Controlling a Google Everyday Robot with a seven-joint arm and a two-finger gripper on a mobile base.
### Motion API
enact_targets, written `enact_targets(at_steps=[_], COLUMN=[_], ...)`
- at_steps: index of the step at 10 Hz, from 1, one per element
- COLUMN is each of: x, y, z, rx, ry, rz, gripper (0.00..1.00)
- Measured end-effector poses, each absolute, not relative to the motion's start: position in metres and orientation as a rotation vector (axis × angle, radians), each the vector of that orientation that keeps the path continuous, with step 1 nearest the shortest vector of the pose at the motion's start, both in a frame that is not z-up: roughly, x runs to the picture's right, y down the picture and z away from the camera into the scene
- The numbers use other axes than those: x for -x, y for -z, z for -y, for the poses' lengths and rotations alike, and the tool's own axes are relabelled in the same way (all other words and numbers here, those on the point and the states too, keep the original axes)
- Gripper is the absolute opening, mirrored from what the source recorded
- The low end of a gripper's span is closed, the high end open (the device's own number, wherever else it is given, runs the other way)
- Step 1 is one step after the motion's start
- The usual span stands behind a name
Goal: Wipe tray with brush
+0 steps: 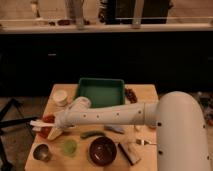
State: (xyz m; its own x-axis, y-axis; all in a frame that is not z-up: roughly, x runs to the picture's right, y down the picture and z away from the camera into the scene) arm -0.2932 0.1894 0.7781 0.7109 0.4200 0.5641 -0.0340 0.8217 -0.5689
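At the counter's [148,95] left edge, the robot's gripper [50,132] hangs low over a red dish [48,119], its jaws open near the brush [36,123], whose white handle juts out past the edge. The tray [101,93] sits well apart from it, at the middle of the back edge, bare inside.

The step in hand looks like the reach for the brush. Once gripped, the brush should be lifted enough to pass the white cup [60,96] near the back-left corner, then brought down inside the raised rim and swept flat along the floor, not jabbed at the walls.

The counter is pale wood and crowded along the front: a metal cup [41,151] at the front-left corner, a dark bowl [102,150] at the front middle. Behind it runs a long dark cabinet under a ledge; the room is dim.
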Motion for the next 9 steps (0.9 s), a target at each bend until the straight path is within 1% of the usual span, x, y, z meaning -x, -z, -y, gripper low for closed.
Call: enact_targets(at_steps=[1,2,3,4,5,8,9], x=[0.296,0.297,0.297,0.297,0.297,0.291,0.290], y=[-0.779,-0.781,-0.782,-0.785,-0.786,-0.788,-0.788], z=[-0.187,-0.186,-0.187,-0.191,-0.194,-0.202,-0.202], rx=[0.563,0.568,0.572,0.580,0.585,0.598,0.598], ry=[-0.265,-0.261,-0.260,-0.257,-0.255,-0.251,-0.249], rz=[0.745,0.745,0.743,0.739,0.736,0.725,0.725], gripper=[0.80,0.77,0.71,0.58,0.50,0.21,0.19])
